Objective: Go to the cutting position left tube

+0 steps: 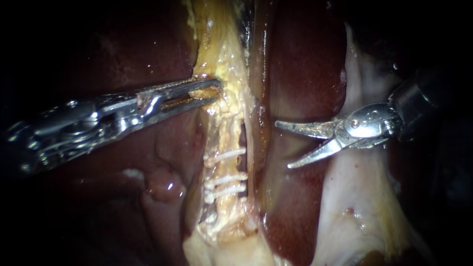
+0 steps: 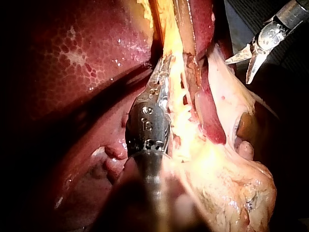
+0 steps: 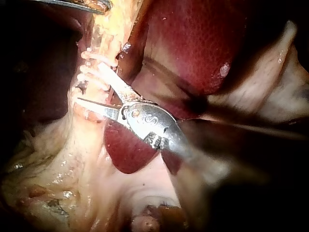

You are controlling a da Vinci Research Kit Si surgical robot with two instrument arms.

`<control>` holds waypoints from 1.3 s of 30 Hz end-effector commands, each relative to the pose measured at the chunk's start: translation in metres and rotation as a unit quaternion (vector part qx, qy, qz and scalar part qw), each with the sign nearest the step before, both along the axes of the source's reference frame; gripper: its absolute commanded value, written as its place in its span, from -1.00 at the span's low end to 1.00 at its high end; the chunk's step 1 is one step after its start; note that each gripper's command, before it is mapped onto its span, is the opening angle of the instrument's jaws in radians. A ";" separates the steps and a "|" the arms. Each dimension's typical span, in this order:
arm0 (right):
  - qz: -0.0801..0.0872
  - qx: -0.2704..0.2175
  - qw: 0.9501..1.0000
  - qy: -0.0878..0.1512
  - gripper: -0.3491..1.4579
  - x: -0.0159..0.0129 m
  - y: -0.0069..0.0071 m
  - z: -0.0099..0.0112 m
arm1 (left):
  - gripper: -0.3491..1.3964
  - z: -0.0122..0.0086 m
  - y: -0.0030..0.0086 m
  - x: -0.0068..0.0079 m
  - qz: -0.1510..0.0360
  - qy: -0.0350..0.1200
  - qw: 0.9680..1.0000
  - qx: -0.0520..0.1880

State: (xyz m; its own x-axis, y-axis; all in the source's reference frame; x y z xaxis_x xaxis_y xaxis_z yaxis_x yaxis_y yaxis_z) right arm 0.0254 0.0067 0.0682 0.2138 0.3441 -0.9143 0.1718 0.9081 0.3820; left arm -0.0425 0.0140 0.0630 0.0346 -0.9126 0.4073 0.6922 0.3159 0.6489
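— Whereabouts of the target?

— Mid-scene in the endoscope view: a pale yellow, stringy tube (image 1: 222,130) crossed by three thin white clips (image 1: 225,180), one alone and two close together. Probably the left tube of the task. Cannot make out a second tube beside the clips with any certainty.

— Long axis?

— Square to the clips, running on past them both ways.

— State of the slender silver left instrument (image 1: 209,91)?

— End effector clenched on ragged yellow fatty tissue (image 1: 217,54) beyond the single clip, apparently holding that strand up. Not free for the move.

— And the silver right instrument with curved blades (image 1: 283,145)?

— End effector spread wide, gripping nothing. Hangs off to one side of the clips, apart from them, over a glossy band of dark red liver (image 1: 305,69). Points back toward the clips, roughly parallel to them, so already nearly square to the tube.

— Nearer of the two?

— Little to choose in distance from the clips, but only the right instrument free and bladed.

— Coming move, then?

— By judgement only: travel sideways across the liver toward the clips, blades kept apart, to straddle the tube in the gap between the single clip and the pair. Main hazards: snagging a clip or scoring the liver on the way.
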 end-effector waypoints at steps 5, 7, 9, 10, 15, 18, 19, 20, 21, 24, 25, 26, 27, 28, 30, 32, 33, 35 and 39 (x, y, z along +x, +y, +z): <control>-0.010 -0.003 1.000 -0.015 0.97 -0.0001 -0.0002 -0.0003 | -1.00 0.0000 0.0000 0.0001 0.000 0.000 1.000 0.000; -0.019 -0.007 0.999 -0.034 0.97 0.0000 -0.0002 -0.0004 | -1.00 0.0000 0.0000 0.0001 0.000 0.000 1.000 0.000; -0.028 -0.013 0.998 -0.050 0.97 0.0001 -0.0002 -0.0003 | -1.00 -0.0001 0.0000 0.0002 0.000 0.000 1.000 0.000; -0.034 -0.012 0.998 -0.061 0.97 0.0002 -0.0002 -0.0003 | -1.00 -0.0001 0.0000 0.0003 0.001 -0.001 1.000 0.000; -0.048 0.001 0.994 -0.096 0.97 0.0011 -0.0002 0.0000 | -1.00 -0.0009 0.0005 0.0010 0.003 -0.003 1.000 0.003; -0.069 0.015 0.990 -0.122 0.97 0.0021 -0.0003 0.0003 | -1.00 -0.0021 0.0008 0.0018 0.005 -0.004 1.000 0.006; -0.078 0.017 0.988 -0.130 0.97 0.0024 -0.0004 0.0005 | -1.00 -0.0026 0.0010 0.0021 0.005 -0.003 1.000 0.008; -0.089 0.025 0.986 -0.141 0.97 0.0029 -0.0004 0.0006 | -1.00 -0.0030 0.0010 0.0023 0.004 -0.003 1.000 0.007; -0.100 0.032 0.983 -0.148 0.97 0.0033 -0.0004 0.0008 | -1.00 -0.0034 0.0011 0.0026 0.002 -0.004 1.000 0.006; -0.124 0.056 0.977 -0.162 0.95 0.0043 -0.0006 0.0012 | -1.00 -0.0048 0.0013 0.0034 -0.003 -0.007 1.000 0.004; -0.134 0.067 0.975 -0.162 0.95 0.0047 -0.0008 0.0014 | -1.00 -0.0051 0.0014 0.0036 -0.005 -0.008 1.000 0.003; -0.139 0.076 0.974 -0.164 0.95 0.0050 -0.0010 0.0015 | -1.00 -0.0056 0.0014 0.0039 -0.007 -0.009 1.000 0.002; -0.145 0.085 0.972 -0.162 0.95 0.0053 -0.0013 0.0017 | -1.00 -0.0061 0.0015 0.0041 -0.009 -0.010 1.000 0.001; -0.150 0.090 0.971 -0.161 0.95 0.0056 -0.0016 0.0019 | -1.00 -0.0063 0.0016 0.0042 -0.011 -0.010 1.000 0.001; -0.163 0.112 0.967 -0.159 0.93 0.0061 -0.0024 0.0024 | -1.00 -0.0071 0.0017 0.0045 -0.013 -0.012 1.000 0.000; -0.172 0.121 0.964 -0.162 0.91 0.0065 -0.0032 0.0030 | -1.00 -0.0078 0.0019 0.0047 -0.018 -0.015 1.000 0.001; -0.179 0.126 0.962 -0.164 0.91 0.0068 -0.0036 0.0034 | -1.00 -0.0081 0.0020 0.0048 -0.018 -0.015 1.000 -0.002; -0.189 0.134 0.958 -0.168 0.88 0.0072 -0.0042 0.0040 | -1.00 -0.0086 0.0021 0.0050 -0.019 -0.017 1.000 -0.003; -0.205 0.152 0.951 -0.176 0.86 0.0080 -0.0049 0.0056 | -1.00 -0.0092 0.0020 0.0051 -0.019 -0.017 1.000 -0.005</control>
State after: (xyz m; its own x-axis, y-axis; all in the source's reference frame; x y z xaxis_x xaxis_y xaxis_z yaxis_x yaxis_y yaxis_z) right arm 0.0335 0.0017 0.0743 0.6661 0.4047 -0.6266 0.3020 0.6218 0.7226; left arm -0.0374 0.0159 0.0537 -0.0144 -0.9094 0.4157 0.6807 0.2956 0.6702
